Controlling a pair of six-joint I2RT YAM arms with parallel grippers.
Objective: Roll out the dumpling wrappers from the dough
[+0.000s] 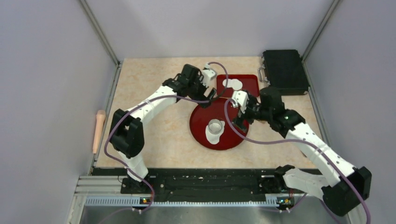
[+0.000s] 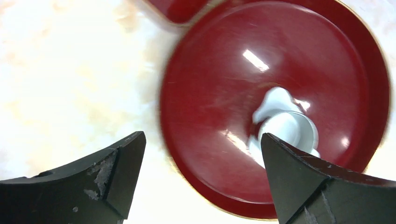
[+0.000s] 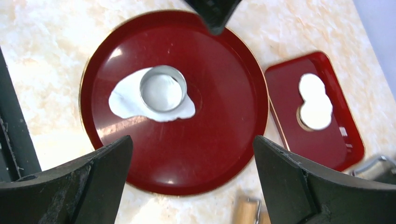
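The right gripper (image 3: 192, 144) and the left gripper (image 2: 201, 137) both stand wide open and hold nothing. The dough (image 3: 123, 100) lies on the round plate (image 3: 224, 154), with the metal ring (image 3: 163, 88) on it, ahead of the right gripper and toward its left finger. Its long axis runs across, parallel to the line between the fingers. The right arm is nearer (as I judge). Two wrappers (image 3: 315, 100) lie on the tray (image 3: 285, 93), ahead of its right finger.

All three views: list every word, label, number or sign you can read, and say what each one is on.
No text can be read in any view.
The round tray, small tray, ring and black case show no writing, labels or numbers.
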